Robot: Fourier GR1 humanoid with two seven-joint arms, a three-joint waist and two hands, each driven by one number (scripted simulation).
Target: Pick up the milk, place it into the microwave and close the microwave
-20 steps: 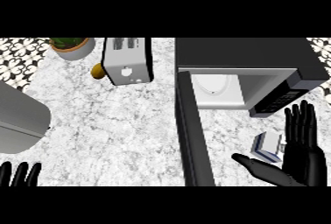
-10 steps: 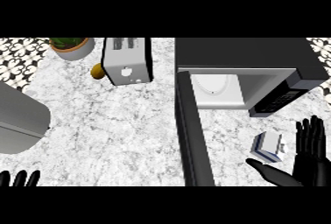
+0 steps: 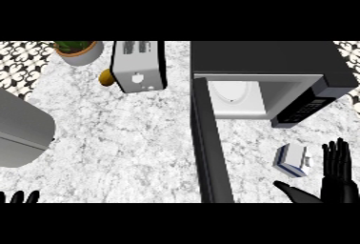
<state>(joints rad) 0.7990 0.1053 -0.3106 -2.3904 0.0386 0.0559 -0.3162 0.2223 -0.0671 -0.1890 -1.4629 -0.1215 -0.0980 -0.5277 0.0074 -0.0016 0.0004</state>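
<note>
The milk carton, white with blue trim, lies on the counter in front of the microwave. The microwave's door swings out toward me and the white cavity holds nothing. My right hand is at the lower right, just right of and below the carton, fingers straight up, thumb stretched left, not touching it. Only the fingertips of my left hand show at the lower left corner.
A toaster stands at the back with a small brown object beside it. A potted plant sits at the back left. A grey rounded appliance fills the left edge.
My right hand has drawn down and to the right, away from the microwave, uncovering the carton. The left hand has sunk lower at the edge.
</note>
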